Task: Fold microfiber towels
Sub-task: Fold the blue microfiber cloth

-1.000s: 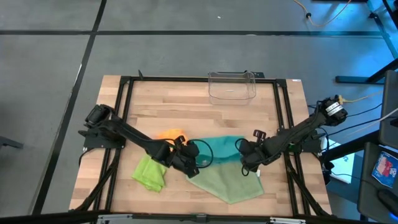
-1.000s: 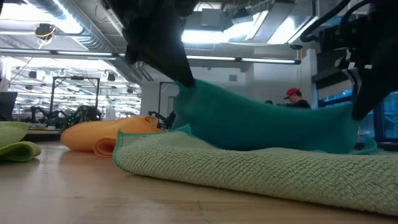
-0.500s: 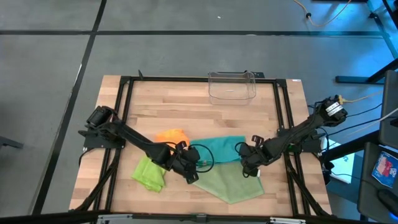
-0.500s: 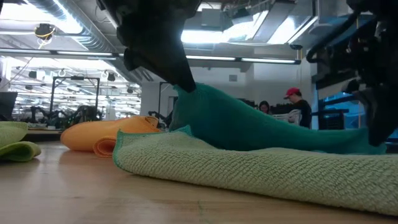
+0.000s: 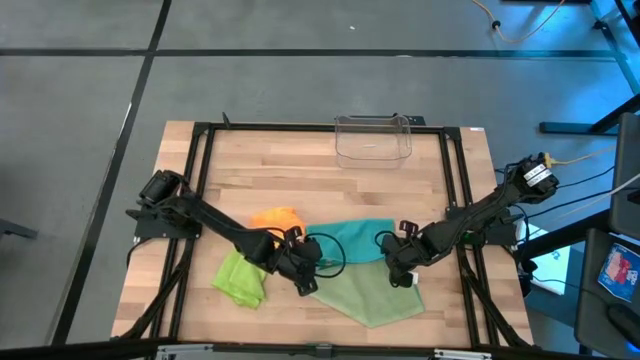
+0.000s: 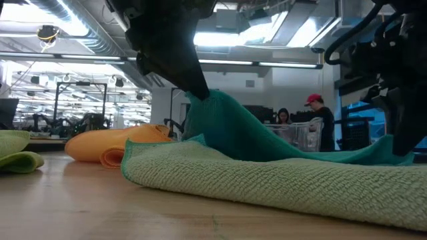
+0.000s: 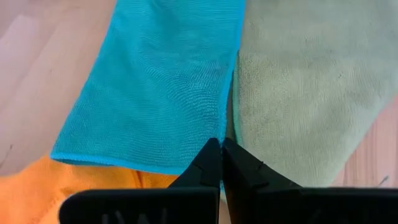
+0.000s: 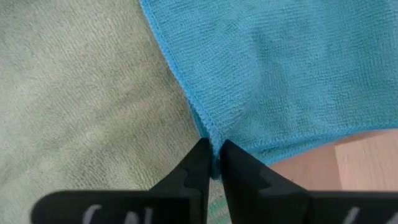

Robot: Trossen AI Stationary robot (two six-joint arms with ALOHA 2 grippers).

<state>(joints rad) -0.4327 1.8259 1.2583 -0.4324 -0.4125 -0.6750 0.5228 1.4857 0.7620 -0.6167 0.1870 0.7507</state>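
Teal towel stretched between my two arms, low centre of the high view.

The sage towel lies on the desk; over it the teal towel runs left-right, my left gripper pinching its left corner, my right gripper narrowly parted at its right corner.

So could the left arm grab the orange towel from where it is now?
Probably not right away. The left gripper is shut on the teal towel, so it would have to let go first. The orange towel lies close beside it on the table with nothing on top, so the way looks free.
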